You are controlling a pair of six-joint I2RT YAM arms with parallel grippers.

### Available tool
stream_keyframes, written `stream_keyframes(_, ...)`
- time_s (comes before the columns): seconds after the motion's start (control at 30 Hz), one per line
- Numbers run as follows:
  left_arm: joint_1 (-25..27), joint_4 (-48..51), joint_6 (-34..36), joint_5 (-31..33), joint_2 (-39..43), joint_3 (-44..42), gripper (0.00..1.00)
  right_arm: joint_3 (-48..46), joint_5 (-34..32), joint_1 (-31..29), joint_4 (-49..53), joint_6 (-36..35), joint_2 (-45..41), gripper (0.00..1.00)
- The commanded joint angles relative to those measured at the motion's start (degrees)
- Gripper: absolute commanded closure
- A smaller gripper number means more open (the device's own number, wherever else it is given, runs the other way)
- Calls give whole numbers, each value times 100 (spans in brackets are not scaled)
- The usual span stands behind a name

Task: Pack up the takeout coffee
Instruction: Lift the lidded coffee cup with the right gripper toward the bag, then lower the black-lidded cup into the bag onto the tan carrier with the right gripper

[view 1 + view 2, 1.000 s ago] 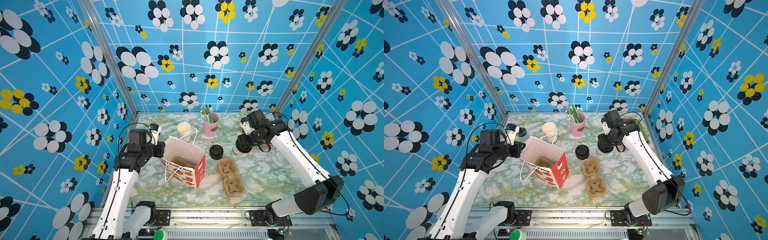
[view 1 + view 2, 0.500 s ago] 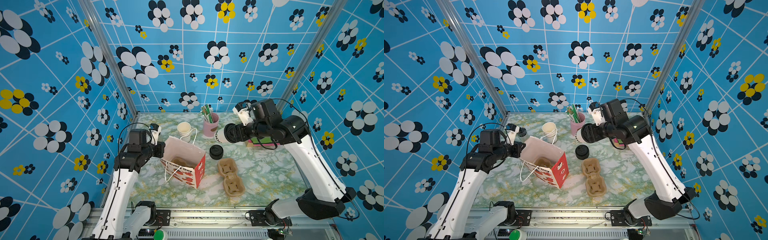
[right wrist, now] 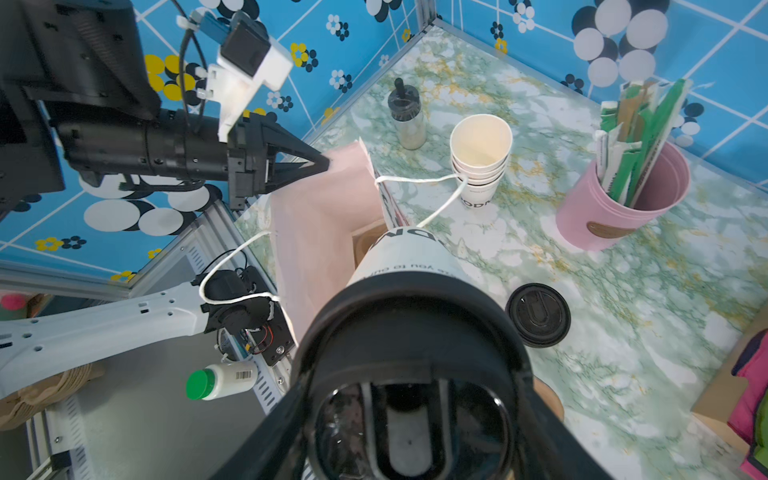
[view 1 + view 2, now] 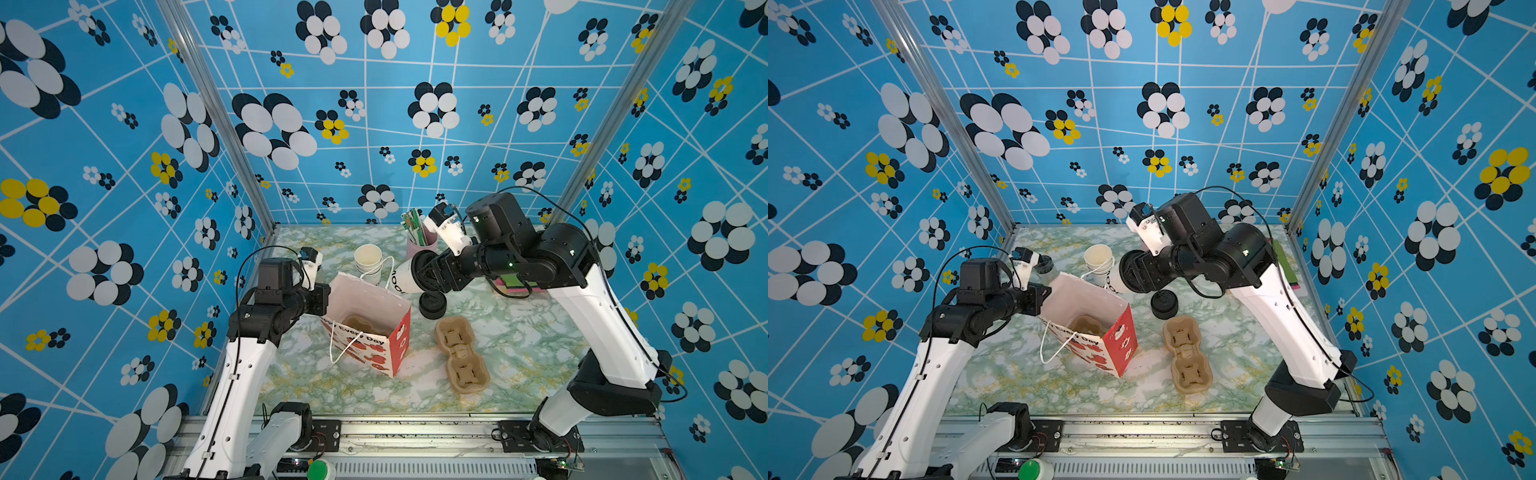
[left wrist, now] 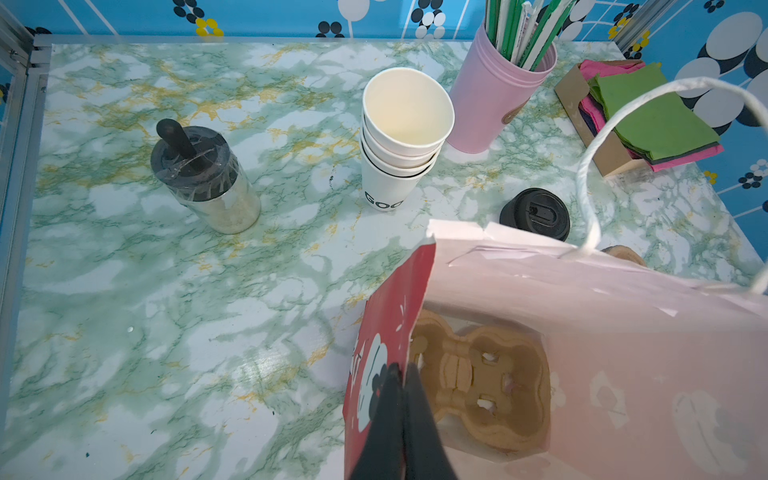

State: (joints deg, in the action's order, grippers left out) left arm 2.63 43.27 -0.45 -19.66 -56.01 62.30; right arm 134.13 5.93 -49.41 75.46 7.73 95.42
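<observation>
Bright, even light fills the scene, leaving only soft, faint shadows on the table point(image 4: 519, 332). The wall lines point(image 4: 365, 124) bow toward the edges in both top views. Close to the wrist cameras, the takeout coffee point(image 3: 409, 316) and the paper bag point(image 5: 582, 332) look soft.

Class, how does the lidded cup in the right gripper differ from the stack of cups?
The lidded cup wears a black lid; the stack is open-topped. The lidded cup is tipped on its side in the air, held by the right gripper; the stack stands upright on the table. Both are white paper with dark lettering.
</observation>
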Motion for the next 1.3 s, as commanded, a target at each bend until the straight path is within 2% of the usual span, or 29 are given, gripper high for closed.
stream_keyframes(0.0, -53, -16, -8, -60, 42, -42, 100, 475, -169, -244, 391, -71, 264, 41)
stream_keyframes(0.23, -53, -38, -17, -65, 32, -54, 100, 1009, -121, -664, 527, -130, 874, 41)
stream_keyframes(0.5, -54, -55, -17, -64, 29, -63, 100, 1524, -119, -867, 733, -161, 1627, 41)
stream_keyframes(1.27, -59, -55, -8, -39, 55, -96, 100, 1565, -488, -1175, 1129, -399, 2801, 41)
